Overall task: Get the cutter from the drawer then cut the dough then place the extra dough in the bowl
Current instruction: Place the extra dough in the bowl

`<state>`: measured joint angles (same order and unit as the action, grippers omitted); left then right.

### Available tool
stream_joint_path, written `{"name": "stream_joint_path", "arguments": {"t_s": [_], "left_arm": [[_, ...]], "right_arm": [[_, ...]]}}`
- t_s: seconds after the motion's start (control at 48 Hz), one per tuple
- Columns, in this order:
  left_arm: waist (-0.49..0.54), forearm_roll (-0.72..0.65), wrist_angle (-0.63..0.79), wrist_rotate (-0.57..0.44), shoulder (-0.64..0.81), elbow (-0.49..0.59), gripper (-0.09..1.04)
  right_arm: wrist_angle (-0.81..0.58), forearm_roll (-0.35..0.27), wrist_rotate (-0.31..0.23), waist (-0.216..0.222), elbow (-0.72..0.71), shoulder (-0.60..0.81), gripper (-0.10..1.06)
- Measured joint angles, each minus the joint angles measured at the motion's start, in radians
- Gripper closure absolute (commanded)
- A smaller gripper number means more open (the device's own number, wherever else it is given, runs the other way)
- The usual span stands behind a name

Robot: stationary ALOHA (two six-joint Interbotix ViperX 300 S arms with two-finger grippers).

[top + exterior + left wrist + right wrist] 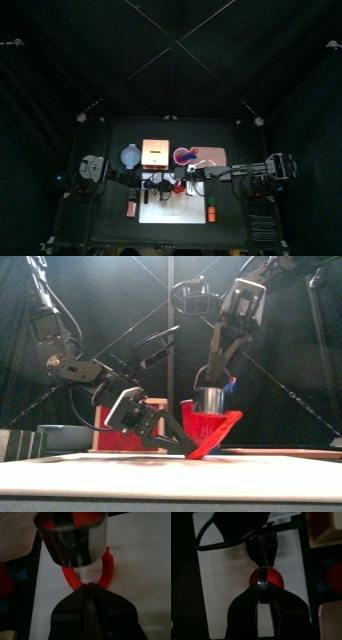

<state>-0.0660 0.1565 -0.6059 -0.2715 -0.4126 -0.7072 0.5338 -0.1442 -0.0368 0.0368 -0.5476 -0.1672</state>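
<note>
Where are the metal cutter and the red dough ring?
metal cutter [70, 542]: left wrist view, on its shiny side wall.
red dough ring [109, 566]: left wrist view, on its curved band.

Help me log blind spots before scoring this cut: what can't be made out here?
- Top view: dough ring and cutter too small, under the left gripper and right gripper.
- Front view: inside of the bowl hidden by its own wall.
- Right wrist view: cutter mostly hidden behind the right gripper's jaws.
- Left wrist view: cutter's top cut off by the edge.
</note>
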Motion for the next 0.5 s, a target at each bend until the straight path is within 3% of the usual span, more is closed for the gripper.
{"name": "stream_joint_path", "arguments": {"t_s": [0.229,0.5], "left_arm": [[-0.002,0.011,0.006,-0.002,0.002,-0.002,0.36],[0.002,0.015,0.037,0.0,0.015,0.0,0.36]], "right_arm": [[0.008,-0.009,-0.002,0.032,-0.091,-0.121,0.51],[-0.003,-0.057,0.0,0.035,-0.27,-0.192,0.51]]}}
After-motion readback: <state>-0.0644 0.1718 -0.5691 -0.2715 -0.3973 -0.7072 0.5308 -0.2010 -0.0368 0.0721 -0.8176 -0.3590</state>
